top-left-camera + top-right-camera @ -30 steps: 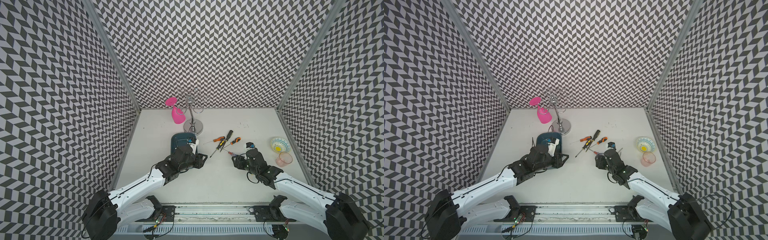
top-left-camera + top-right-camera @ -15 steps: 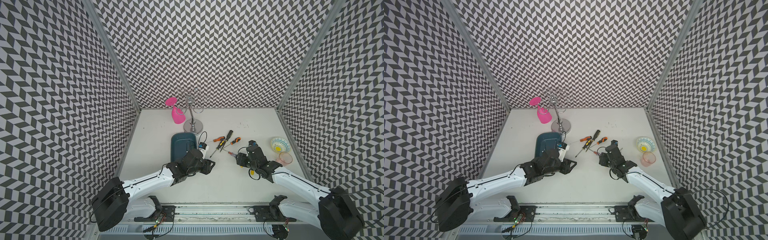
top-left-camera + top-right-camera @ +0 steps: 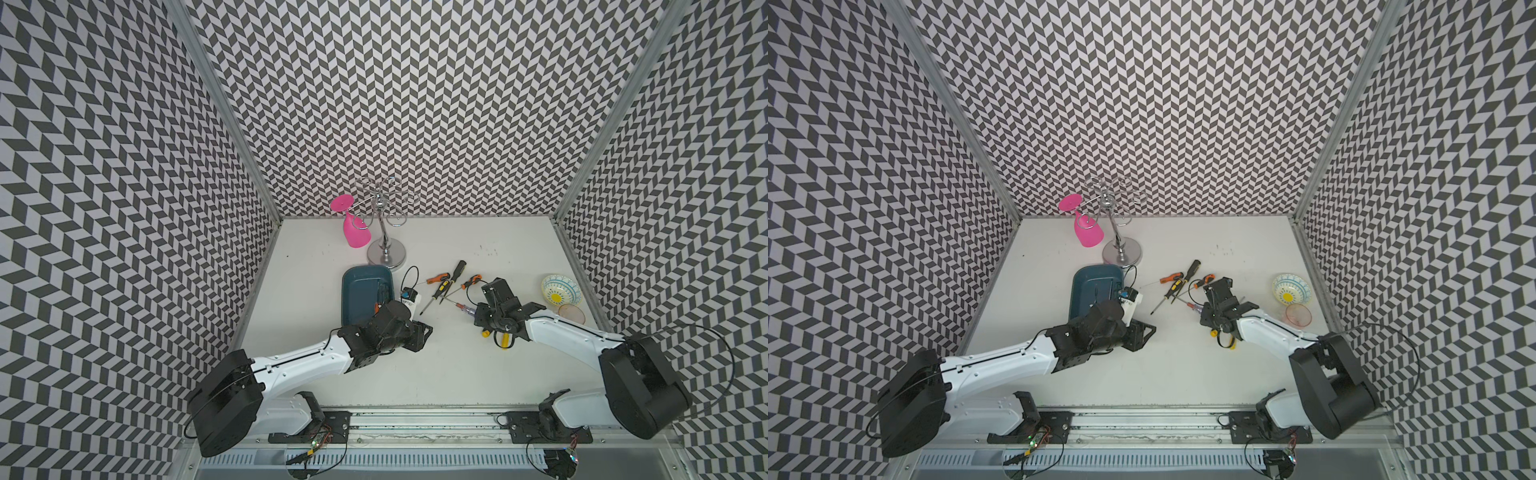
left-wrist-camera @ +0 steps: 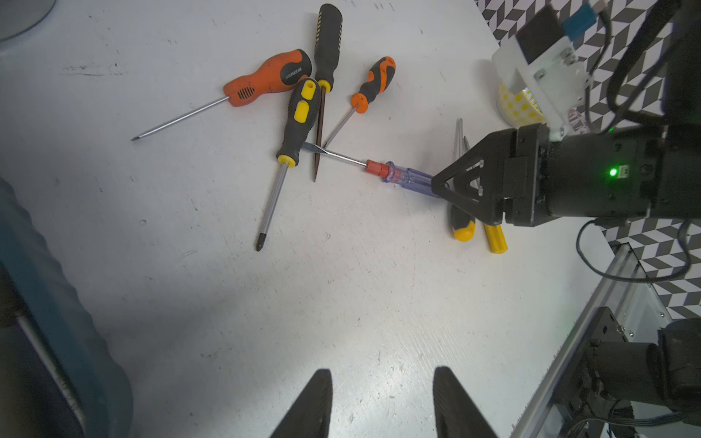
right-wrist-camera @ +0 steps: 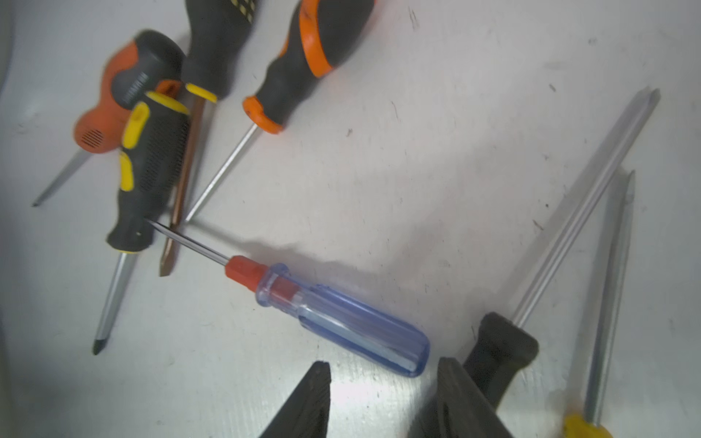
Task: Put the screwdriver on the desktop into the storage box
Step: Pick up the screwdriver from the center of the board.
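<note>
Right fingers (image 5: 309,402), black wedges, stand apart astride the butt of a clear-blue fluted screwdriver (image 5: 341,322); left fingers (image 4: 309,405) gape over matte surface (image 4: 227,303).

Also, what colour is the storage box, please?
Storage box: dark teal-blue, clearest in a top view.

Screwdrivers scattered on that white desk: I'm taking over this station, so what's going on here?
The right gripper is low over the desktop, jaws open, with the end of the clear blue-handled screwdriver lying between its fingertips, not yet clamped. The left gripper hangs open and empty beside the storage box, with what looks like a stored screwdriver inside. Several other screwdrivers lie loose on the desktop.
</note>
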{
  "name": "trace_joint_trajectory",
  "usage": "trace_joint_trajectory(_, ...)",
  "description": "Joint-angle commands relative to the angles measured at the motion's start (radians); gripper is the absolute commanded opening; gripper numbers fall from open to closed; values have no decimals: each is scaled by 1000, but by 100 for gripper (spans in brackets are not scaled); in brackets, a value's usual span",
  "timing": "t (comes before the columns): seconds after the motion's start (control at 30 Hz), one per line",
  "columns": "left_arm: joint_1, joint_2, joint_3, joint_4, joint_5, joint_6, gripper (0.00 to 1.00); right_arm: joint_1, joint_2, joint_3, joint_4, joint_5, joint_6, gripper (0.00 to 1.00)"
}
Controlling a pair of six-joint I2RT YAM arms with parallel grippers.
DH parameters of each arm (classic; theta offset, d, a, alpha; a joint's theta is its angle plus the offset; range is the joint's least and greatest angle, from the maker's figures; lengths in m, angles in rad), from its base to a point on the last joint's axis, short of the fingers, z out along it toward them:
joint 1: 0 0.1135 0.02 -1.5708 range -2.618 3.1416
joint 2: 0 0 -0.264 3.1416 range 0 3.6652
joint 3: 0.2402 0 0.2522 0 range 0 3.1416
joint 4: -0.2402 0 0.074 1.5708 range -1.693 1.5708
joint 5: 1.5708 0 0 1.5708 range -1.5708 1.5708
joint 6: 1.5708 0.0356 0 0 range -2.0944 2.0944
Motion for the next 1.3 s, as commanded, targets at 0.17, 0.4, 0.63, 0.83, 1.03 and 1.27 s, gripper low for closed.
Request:
trace_joint_trajectory(0.17,-7,-15,21,22,-23,-5,47,-4,9,-21,-39,42,16,49)
trace_joint_trajectory(0.4,-7,-3,23,28,-18,-4,46,-5,-69,-18,-64,40,-14,49)
trace_joint_trajectory(0.63,-7,-10,20,30,-20,-6,47,-5,-165,-11,-142,102,0,50)
trace_joint_trajectory(0.83,-8,-13,15,33,-18,-10,46,-4,-177,-25,-173,122,23,50)
trace_joint_trajectory(1.03,-10,-25,6,37,-19,-12,46,-5,-186,-51,-173,128,56,50)
trace_joint_trajectory(1.27,-11,-24,2,43,-20,-16,46,-4,-172,-77,-175,115,72,49)
